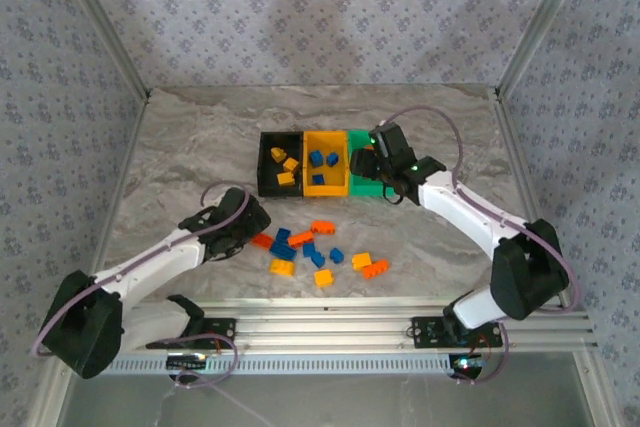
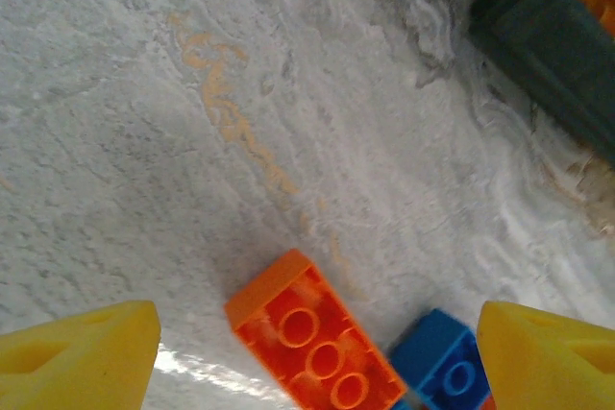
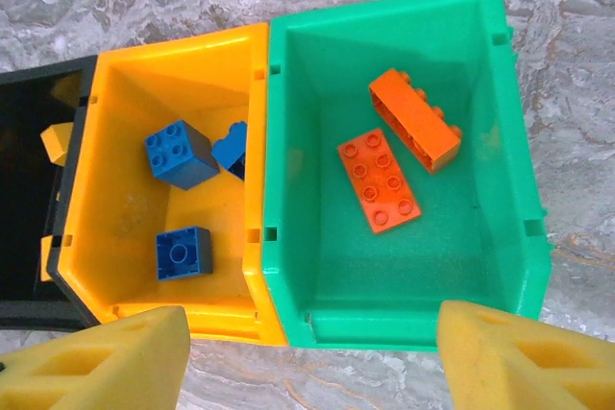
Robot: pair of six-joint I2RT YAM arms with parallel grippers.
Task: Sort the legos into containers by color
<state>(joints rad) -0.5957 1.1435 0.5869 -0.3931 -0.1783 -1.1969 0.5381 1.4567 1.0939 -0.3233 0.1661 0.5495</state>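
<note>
Three joined containers stand mid-table: black [image 1: 268, 187], yellow [image 1: 325, 190], green [image 1: 370, 188]. The green bin [image 3: 442, 266] holds two orange bricks [image 3: 380, 180], the yellow bin [image 3: 125, 228] holds three blue bricks [image 3: 180, 153], and the black bin [image 3: 24, 189] holds yellow ones. My right gripper [image 3: 312, 352] hangs open and empty over the green bin's near rim. Several loose legos [image 1: 310, 250] lie in front of the bins. My left gripper [image 2: 317, 333] is open low over the table, with an upside-down orange brick [image 2: 322, 348] between its pads, untouched, and a blue brick [image 2: 447, 367] beside the right pad [image 2: 548, 357].
A corner of the black bin [image 2: 548, 55] rises at the upper right of the left wrist view. Aluminium frame posts and patterned walls enclose the marble table [image 1: 180, 147]. Bare marble lies left of the bins and right of the loose pile.
</note>
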